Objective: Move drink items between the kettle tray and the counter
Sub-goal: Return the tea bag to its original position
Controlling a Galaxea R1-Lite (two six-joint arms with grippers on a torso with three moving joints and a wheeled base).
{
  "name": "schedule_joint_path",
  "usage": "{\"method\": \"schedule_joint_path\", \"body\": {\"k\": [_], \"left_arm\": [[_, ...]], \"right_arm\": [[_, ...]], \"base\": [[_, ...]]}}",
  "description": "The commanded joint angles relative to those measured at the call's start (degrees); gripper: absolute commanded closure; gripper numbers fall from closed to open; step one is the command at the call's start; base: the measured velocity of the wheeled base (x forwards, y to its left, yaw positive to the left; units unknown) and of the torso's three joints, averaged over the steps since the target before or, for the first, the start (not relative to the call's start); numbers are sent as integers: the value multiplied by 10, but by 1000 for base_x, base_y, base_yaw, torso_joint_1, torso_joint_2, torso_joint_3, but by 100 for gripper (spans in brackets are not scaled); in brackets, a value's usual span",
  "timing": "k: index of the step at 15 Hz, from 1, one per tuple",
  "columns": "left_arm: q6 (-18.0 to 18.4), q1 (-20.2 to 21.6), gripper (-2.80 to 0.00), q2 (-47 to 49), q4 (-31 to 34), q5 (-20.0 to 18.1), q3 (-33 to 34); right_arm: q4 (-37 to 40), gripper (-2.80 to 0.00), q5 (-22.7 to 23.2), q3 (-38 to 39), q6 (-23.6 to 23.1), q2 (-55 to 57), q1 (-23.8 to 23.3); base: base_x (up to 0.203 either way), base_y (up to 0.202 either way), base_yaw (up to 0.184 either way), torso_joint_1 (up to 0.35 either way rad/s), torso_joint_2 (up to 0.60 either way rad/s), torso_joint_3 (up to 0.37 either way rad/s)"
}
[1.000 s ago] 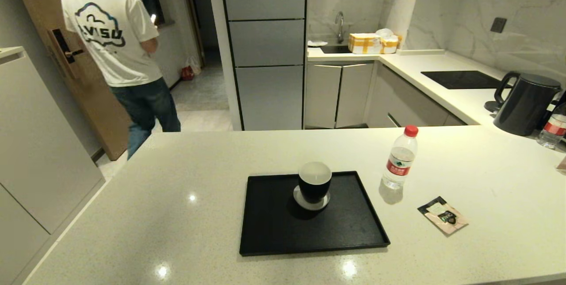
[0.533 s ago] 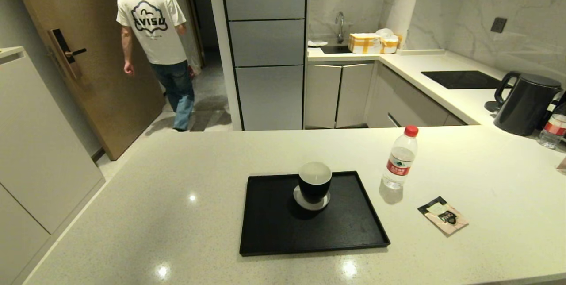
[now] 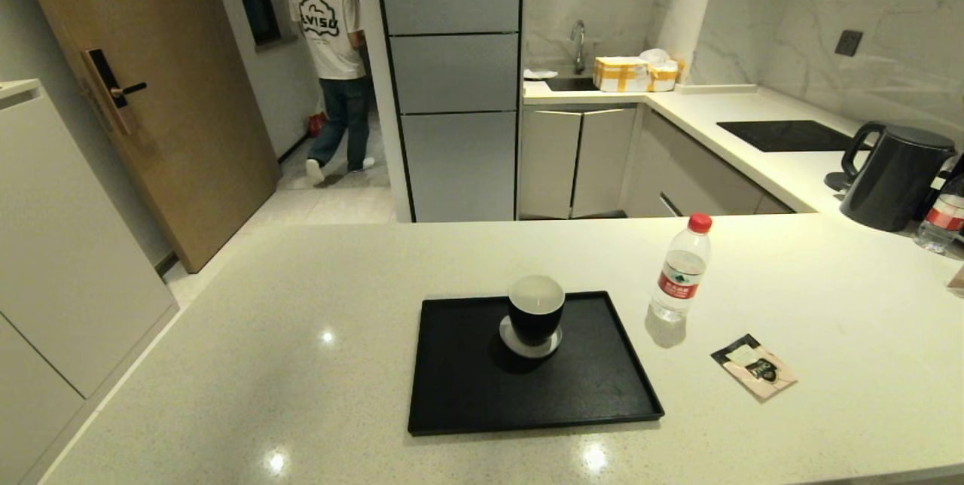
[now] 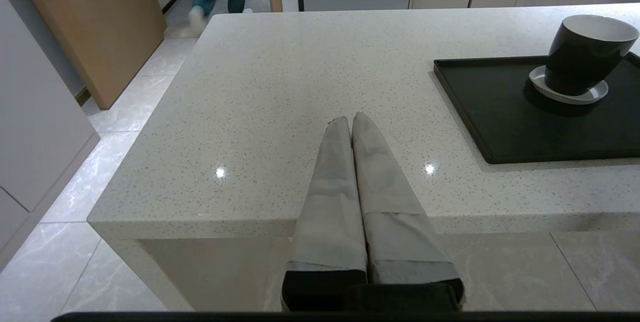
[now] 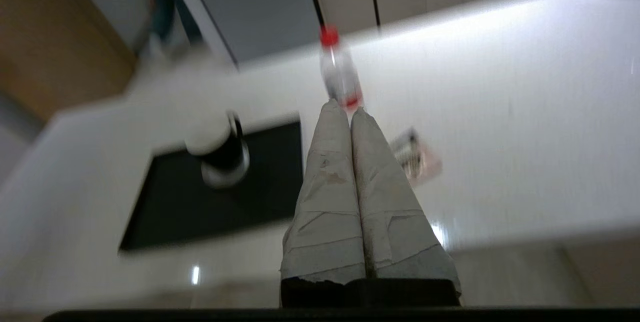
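The water bottle point(image 3: 680, 269) with red cap and label stands upright on the cream counter point(image 3: 301, 334), just right of the black tray point(image 3: 467, 395). The pink-beige tea sachet point(image 3: 755, 367) lies flat on the counter, right of the tray and nearer me than the bottle. Neither arm shows in the head view. My left gripper point(image 4: 351, 118) is shut and empty over the counter's near edge, left of the tray point(image 4: 500, 112). My right gripper point(image 5: 345, 108) is shut and empty, back from the counter's near edge, with the bottle point(image 5: 340, 74) and sachet point(image 5: 417, 157) ahead of it.
A black cup point(image 3: 535, 307) on a grey coaster stands at the tray's far middle. A dark kettle point(image 3: 896, 176) and a second bottle point(image 3: 941, 221) stand at the far right. A glossy cooktop point(image 3: 787, 135) lies beyond. A person point(image 3: 331, 48) walks in the hallway.
The person has walked away from the counter toward the hallway. The bottle, sachet, tray and cup have not moved.
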Motion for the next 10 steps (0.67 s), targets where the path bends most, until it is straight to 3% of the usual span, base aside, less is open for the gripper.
{"method": "schedule_joint_path", "body": {"k": [1, 5, 10], "left_arm": [[0, 0, 0, -1, 0, 0, 1], [0, 0, 0, -1, 0, 0, 1], [0, 0, 0, -1, 0, 0, 1]], "right_arm": [[144, 0, 4, -70, 10, 158, 0], [219, 0, 10, -88, 30, 308, -2], [203, 0, 11, -99, 59, 473, -14]], "base": [[0, 0, 0, 0, 0, 0], [0, 0, 0, 0, 0, 0], [0, 0, 0, 0, 0, 0]]}}
